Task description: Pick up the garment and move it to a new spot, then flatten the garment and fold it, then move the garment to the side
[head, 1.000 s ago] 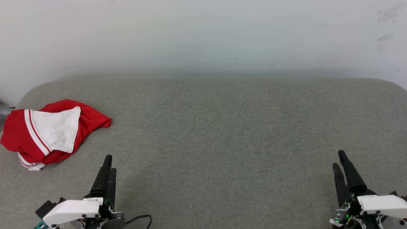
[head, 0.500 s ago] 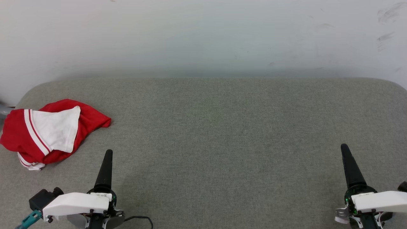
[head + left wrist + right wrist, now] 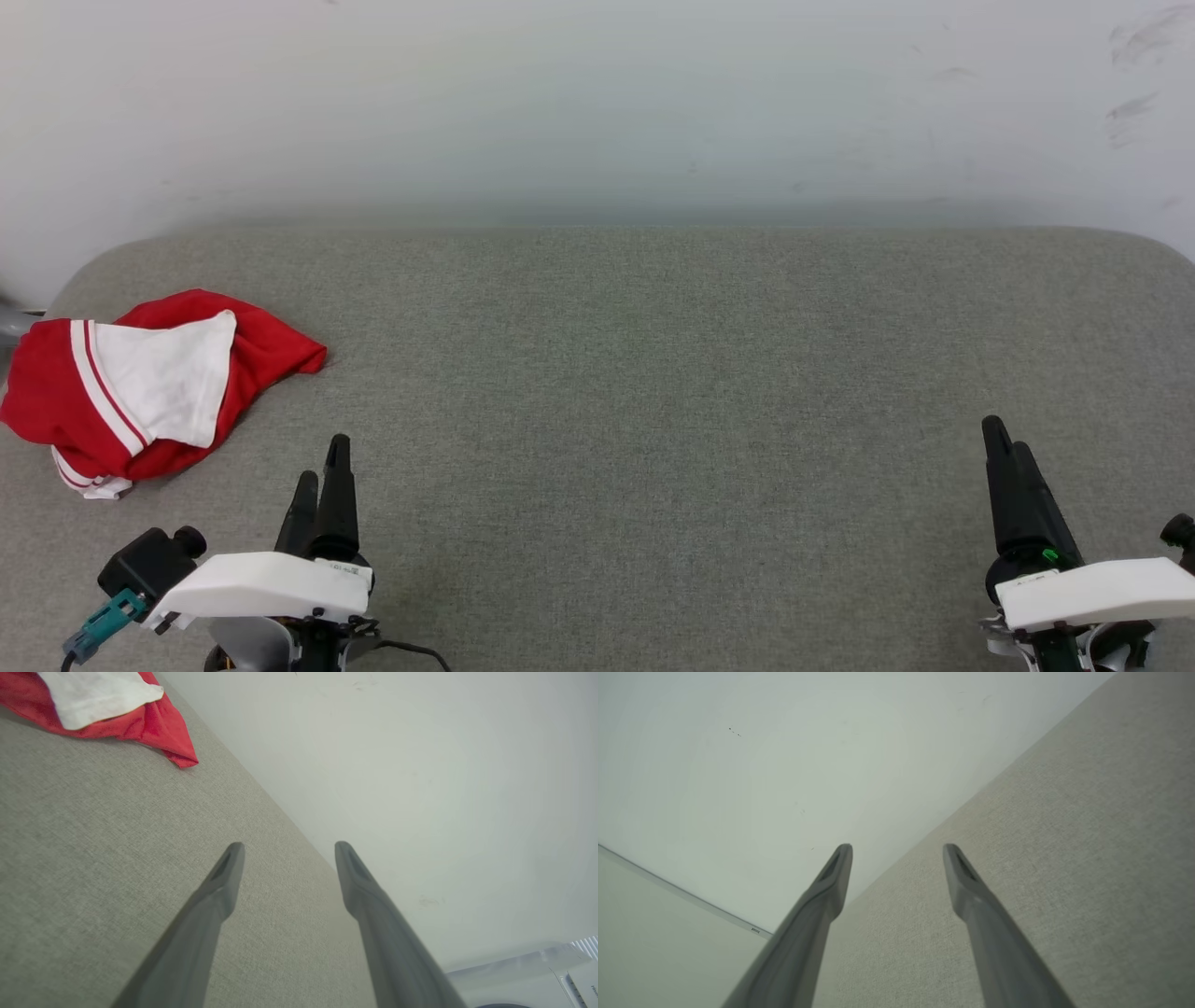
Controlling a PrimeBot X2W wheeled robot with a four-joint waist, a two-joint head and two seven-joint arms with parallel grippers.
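The left gripper (image 3: 320, 462) has its fingers spread and empty, tips pointing toward the wall (image 3: 597, 112) over the cushion (image 3: 653, 373). The garment (image 3: 159, 383) lies ahead and to the left of them — near, not touching — a crumpled heap at the cushion's left end, its longer span running roughly side to side. The right gripper (image 3: 1006, 437), likewise spread and empty, sits well apart at the far right; the left arm is nearer.

Bare lab-like room: grey fabric surface (image 3: 653, 373), plain white wall (image 3: 597, 93).
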